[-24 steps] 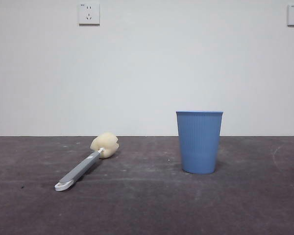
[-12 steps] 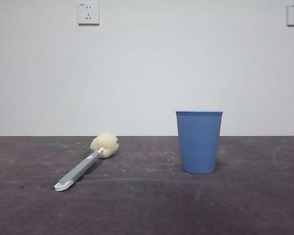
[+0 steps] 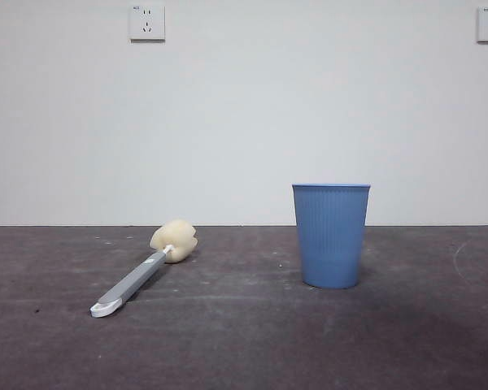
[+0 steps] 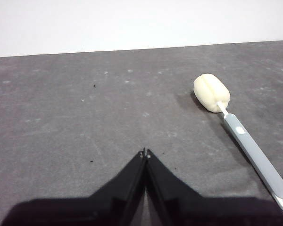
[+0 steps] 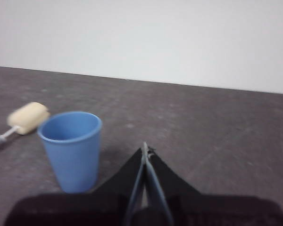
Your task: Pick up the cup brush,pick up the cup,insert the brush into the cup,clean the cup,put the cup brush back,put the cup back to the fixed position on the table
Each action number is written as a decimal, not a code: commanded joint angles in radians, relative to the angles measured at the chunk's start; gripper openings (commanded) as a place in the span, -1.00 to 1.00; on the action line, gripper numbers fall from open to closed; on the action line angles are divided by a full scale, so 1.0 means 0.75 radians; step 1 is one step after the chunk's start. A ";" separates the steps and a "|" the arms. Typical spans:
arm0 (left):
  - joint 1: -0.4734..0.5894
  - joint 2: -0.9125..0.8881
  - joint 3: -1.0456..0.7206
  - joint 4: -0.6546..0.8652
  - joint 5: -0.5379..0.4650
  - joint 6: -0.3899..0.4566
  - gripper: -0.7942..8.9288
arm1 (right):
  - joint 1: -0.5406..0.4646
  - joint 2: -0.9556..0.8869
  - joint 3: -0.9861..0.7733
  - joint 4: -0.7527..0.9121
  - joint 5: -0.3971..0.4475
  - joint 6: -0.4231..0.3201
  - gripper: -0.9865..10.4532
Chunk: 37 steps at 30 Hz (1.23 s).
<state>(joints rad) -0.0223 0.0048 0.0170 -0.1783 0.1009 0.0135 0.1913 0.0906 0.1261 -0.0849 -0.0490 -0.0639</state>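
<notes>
The cup brush (image 3: 138, 275) lies flat on the table (image 3: 244, 341) at the left, its cream sponge head toward the wall and its white looped tip toward the camera. The blue ribbed cup (image 3: 331, 235) stands upright to the right of the middle, mouth up. In the left wrist view the brush (image 4: 240, 136) lies a good way off from my left gripper (image 4: 145, 152), which is shut and holds nothing. In the right wrist view the cup (image 5: 71, 149) stands beside my right gripper (image 5: 145, 149), apart from it; that gripper is shut and empty too. Neither arm shows in the front view.
A plain white wall with two power sockets (image 3: 147, 23) closes the far side of the table. The dark surface carries pale scuffs and a few specks. The brush's sponge head (image 5: 29, 117) shows behind the cup in the right wrist view.
</notes>
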 commanded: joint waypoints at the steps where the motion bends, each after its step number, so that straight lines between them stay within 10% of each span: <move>1: 0.004 -0.002 -0.019 0.014 0.006 -0.013 -0.84 | -0.032 -0.051 -0.045 0.016 0.004 0.014 -0.83; 37: 0.003 -0.002 -0.019 0.017 0.006 -0.013 -0.84 | -0.117 -0.117 -0.162 -0.127 0.004 0.089 -0.83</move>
<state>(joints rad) -0.0223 0.0048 0.0170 -0.1745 0.1009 0.0132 0.1036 0.0040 0.0147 -0.1692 -0.0483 -0.0105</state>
